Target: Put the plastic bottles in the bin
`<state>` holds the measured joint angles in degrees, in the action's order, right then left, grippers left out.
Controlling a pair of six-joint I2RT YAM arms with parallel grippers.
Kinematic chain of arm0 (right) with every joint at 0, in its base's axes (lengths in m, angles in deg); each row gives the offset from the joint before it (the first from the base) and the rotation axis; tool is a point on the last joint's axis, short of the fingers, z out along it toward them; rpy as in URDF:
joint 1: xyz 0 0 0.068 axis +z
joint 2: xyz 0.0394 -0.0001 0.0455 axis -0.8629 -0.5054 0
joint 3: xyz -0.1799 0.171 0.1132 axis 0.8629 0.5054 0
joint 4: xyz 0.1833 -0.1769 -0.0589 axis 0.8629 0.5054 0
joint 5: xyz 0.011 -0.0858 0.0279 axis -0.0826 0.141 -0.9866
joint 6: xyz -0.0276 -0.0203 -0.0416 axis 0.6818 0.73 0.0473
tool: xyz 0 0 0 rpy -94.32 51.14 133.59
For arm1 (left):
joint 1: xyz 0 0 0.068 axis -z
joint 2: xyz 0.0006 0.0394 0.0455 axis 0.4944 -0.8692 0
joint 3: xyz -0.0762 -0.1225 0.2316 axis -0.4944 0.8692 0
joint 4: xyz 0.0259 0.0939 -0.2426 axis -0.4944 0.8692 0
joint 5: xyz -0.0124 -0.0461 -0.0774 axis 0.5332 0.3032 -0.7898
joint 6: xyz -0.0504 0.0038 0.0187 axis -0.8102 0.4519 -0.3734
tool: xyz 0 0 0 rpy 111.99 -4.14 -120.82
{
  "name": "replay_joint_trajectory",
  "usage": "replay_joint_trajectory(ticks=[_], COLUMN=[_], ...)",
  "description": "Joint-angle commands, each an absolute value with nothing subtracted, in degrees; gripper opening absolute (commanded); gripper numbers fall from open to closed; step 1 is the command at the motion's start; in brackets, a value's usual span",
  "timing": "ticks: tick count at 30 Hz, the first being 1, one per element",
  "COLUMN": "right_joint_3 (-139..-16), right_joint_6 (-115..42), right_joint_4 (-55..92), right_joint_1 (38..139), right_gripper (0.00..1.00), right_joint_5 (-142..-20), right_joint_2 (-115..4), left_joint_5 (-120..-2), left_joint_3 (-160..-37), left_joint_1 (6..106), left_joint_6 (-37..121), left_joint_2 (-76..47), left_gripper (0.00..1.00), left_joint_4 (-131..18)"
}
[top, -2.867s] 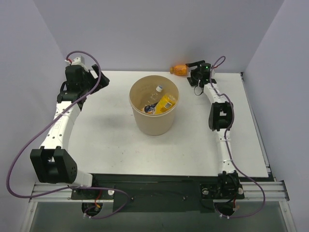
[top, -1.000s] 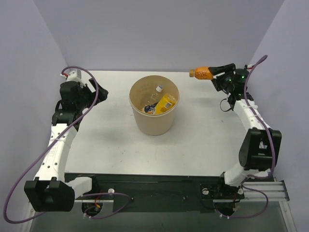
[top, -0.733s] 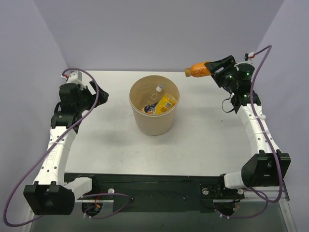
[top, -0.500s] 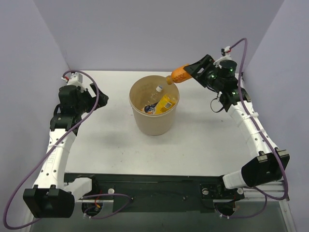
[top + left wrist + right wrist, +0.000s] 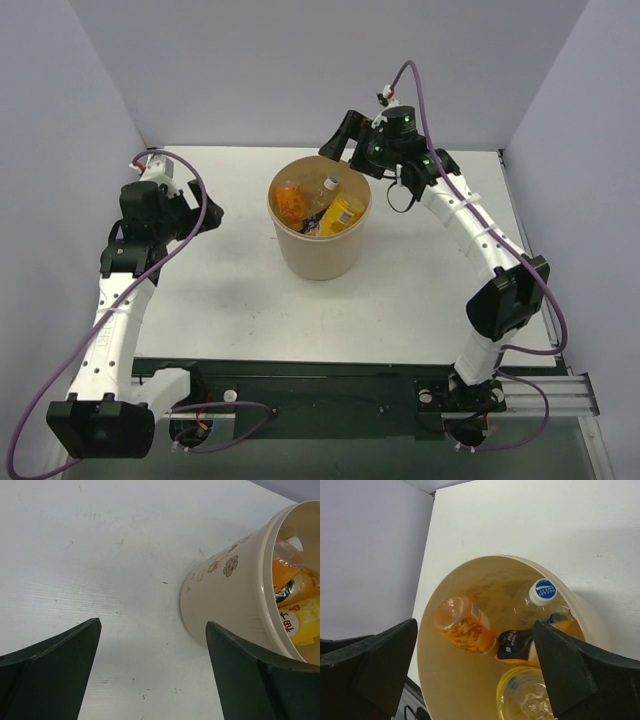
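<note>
The tan bin (image 5: 318, 255) stands mid-table. The squat orange bottle (image 5: 290, 201) lies inside it against the left wall, beside the clear bottle (image 5: 328, 187) and the orange-yellow bottle (image 5: 343, 213). In the right wrist view the bin (image 5: 445, 690) holds the squat orange bottle (image 5: 464, 625), the clear blue-capped bottle (image 5: 540, 600), the dark-labelled bottle (image 5: 520, 647) and a yellow bottle's base (image 5: 527, 695). My right gripper (image 5: 345, 140) (image 5: 474, 625) is open and empty above the bin's far rim. My left gripper (image 5: 208, 200) (image 5: 152, 624) is open and empty, left of the bin (image 5: 220, 605).
The white table (image 5: 220, 290) is closed in by grey walls behind and at both sides. Its black front rail (image 5: 320, 385) runs along the near edge by the arm bases.
My right gripper carried the squat orange bottle from the back right over to the bin and opened. The bottle now lies in the bin. The left arm shifted slightly.
</note>
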<state>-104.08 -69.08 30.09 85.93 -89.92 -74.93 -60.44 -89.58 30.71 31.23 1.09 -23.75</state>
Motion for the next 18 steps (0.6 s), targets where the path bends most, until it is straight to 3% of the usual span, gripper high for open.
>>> replay_joint_trajectory(ticks=[1,5,13,18], right_joint_3=[-105.2,-103.3,-92.7,-78.4], right_joint_6=[-66.6,-61.1,-55.9,-59.4], right_joint_4=[32.9,38.5,60.8,68.1], right_joint_1=[85.2,84.5,80.9,78.9], right_gripper=[0.95,0.97,1.0,1.0], right_joint_5=[-87.1,-79.8,-51.2,-49.2], right_joint_2=[-69.9,-64.0,-47.1,-34.0], left_joint_5=[-60.1,-61.2,-62.4,-62.6], left_joint_3=[-91.5,-91.4,-93.5,-92.9], left_joint_1=[30.8,30.9,30.9,30.9], left_joint_6=[33.6,32.7,32.7,33.7], left_joint_2=[2.4,1.8,-0.2,0.3], left_gripper=[0.97,0.97,0.97,0.97], left_joint_4=[-22.2,-22.2,-19.4,-18.2])
